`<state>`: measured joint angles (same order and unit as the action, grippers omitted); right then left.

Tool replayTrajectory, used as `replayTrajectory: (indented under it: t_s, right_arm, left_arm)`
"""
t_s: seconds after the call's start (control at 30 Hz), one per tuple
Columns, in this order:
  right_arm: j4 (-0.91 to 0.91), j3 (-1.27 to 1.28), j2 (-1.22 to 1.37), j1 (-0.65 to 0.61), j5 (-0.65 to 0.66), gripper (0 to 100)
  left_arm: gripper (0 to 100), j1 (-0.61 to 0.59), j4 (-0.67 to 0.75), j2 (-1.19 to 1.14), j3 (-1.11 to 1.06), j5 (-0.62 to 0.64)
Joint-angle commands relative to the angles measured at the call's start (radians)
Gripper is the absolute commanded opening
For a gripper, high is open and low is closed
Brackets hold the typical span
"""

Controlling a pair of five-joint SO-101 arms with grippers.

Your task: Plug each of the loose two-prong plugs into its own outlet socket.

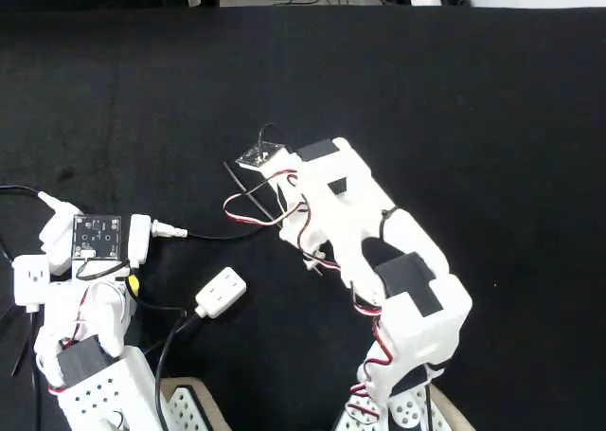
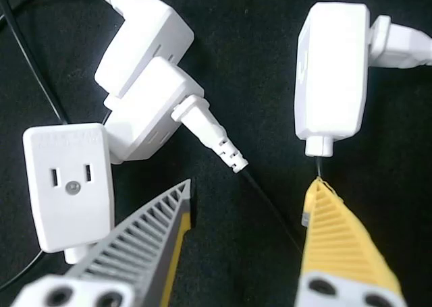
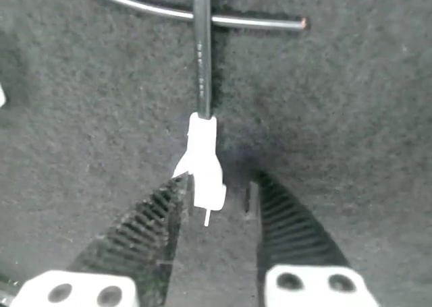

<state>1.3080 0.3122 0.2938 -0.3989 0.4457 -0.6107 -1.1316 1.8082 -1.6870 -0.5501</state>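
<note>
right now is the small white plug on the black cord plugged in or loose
Loose: the small white plug shows a bare prong, no socket on it, inside the open right gripper.

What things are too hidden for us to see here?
High view: the left arm's wrist covers part of the outlet blocks.
Right wrist view: the plug is edge-on by the right gripper, second prong hidden.
Left wrist view: the frame edge cuts off the white plug at the right.

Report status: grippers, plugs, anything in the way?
Left gripper open, beside an outlet socket. Right gripper open, fingers flanking a loose plug, not yet gripped. A black cable crosses the plug's cord just beyond.
</note>
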Motion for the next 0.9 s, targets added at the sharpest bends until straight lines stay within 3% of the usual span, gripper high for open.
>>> replayTrajectory:
  t_s: [0.0, 0.17, 0.43, 0.6, 0.87]
  right_arm:
    - [-0.008, 0.035, 0.018, -0.044, 0.002, 13.2]
    - [-0.011, 0.064, 0.018, -0.133, -0.043, 14.9]
    - [-0.031, 0.065, 0.012, -0.138, -0.048, 14.4]
    - [-0.031, 0.054, 0.010, -0.137, -0.049, 1.1]
    - [0.043, -0.054, 0.013, -0.098, -0.035, 1.9]
  left_arm:
    - [27, 0.002, -0.009, 0.009, -0.013, 0.008]
    - [27, 0.002, -0.009, 0.009, -0.013, 0.008]
    - [27, 0.002, -0.009, 0.009, -0.013, 0.008]
    - [27, 0.002, -0.009, 0.009, -0.013, 0.008]
    - [27, 0.002, -0.009, 0.009, -0.013, 0.008]
